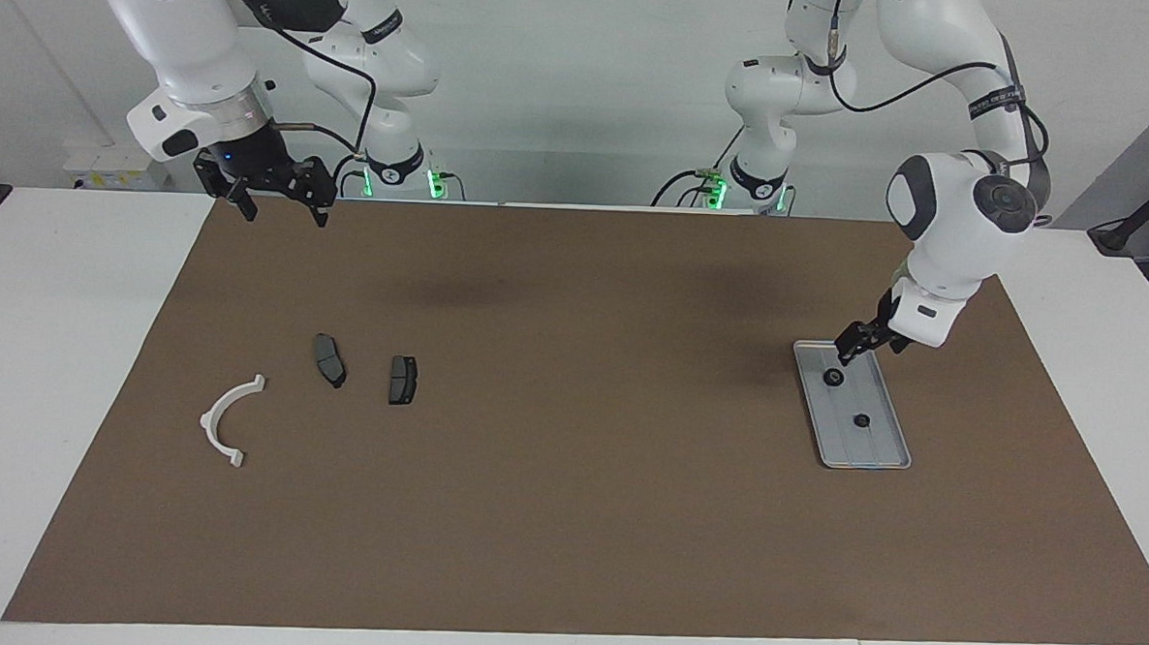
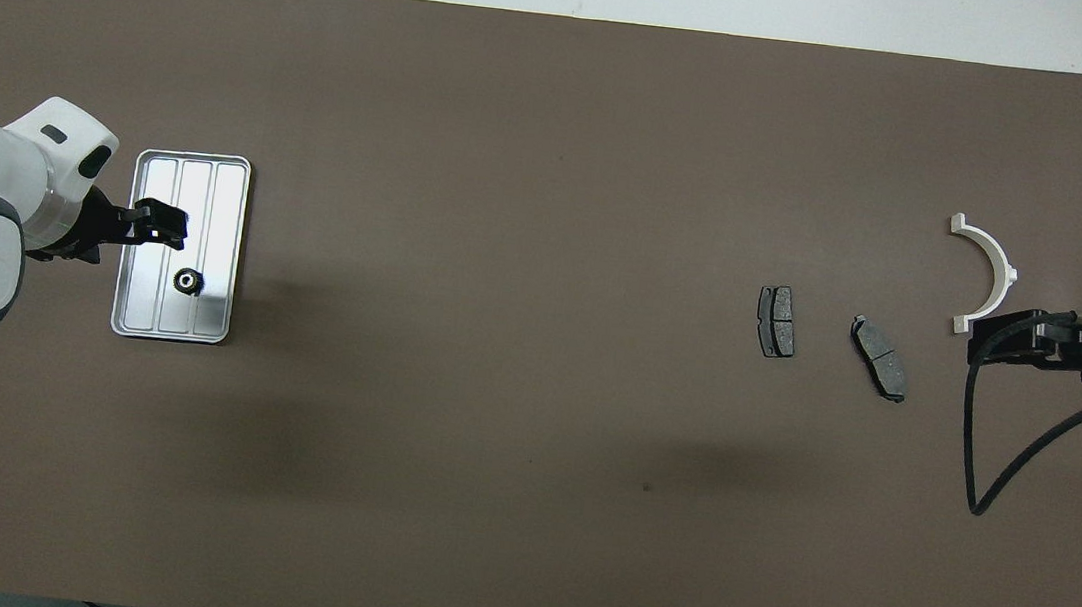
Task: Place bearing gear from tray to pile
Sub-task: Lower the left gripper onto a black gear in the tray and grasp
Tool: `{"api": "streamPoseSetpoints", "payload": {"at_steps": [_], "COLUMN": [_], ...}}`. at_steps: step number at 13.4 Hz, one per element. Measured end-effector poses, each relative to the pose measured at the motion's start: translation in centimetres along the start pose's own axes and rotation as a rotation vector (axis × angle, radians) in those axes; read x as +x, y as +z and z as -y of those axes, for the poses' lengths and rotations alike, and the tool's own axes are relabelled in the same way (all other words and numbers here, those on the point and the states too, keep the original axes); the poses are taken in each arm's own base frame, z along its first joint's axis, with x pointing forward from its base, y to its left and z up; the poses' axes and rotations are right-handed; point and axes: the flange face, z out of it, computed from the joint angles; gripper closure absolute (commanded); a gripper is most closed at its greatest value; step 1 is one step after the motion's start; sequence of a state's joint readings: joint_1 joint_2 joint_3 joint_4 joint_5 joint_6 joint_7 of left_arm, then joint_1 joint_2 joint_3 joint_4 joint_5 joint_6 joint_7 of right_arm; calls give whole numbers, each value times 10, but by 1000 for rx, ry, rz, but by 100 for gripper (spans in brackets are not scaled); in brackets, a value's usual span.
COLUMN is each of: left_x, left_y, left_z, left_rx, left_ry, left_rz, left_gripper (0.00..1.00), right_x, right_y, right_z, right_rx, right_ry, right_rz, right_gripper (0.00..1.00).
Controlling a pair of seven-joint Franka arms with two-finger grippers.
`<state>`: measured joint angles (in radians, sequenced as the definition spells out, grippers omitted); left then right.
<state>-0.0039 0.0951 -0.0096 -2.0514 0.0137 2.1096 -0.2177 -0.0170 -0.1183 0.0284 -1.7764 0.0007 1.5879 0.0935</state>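
Facing you, two bearing gears (image 1: pixel 833 376) lay in the tray (image 1: pixel 881 452), the left hand (image 1: pixel 850 351) unclenched just above one; two brake pads (image 1: pixel 329 359) and one bracket (image 1: pixel 226 423) formed the pile. From overhead, that hand hid one gear, and the right hand (image 2: pixel 981 343) waited, released.

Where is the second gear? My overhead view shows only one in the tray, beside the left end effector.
Observer: The small gear lies in the tray; the raised left end effector only hides it from you.
Operator: Does it touch any gear?
Observer: No, it hangs just above the large gear.
Operator: Does the right end effector touch the white bracket?
Observer: No, it waits high over the mat, at its edge by the robots.
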Motion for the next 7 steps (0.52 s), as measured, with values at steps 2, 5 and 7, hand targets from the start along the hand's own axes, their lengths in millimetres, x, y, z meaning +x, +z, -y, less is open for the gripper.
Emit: {"api": "streamPoseSetpoints", "payload": {"at_steps": [2,5,7], "left_x": [-2,0,-1], "left_y": [16,38,51], "left_z": [0,-3,-3], "left_rx": [3,5,5], "left_ry": [3,8,10], "left_rz": [13,28,29], "left_gripper": [15,19,25], "right_x": [0,0,0], "right_y": [1,1,2], "right_z": [0,0,0], "right_rx": [0,0,0], "right_ry": [0,-1,-1], "right_rz": [2,2,3], "right_gripper": [0,0,0]}}
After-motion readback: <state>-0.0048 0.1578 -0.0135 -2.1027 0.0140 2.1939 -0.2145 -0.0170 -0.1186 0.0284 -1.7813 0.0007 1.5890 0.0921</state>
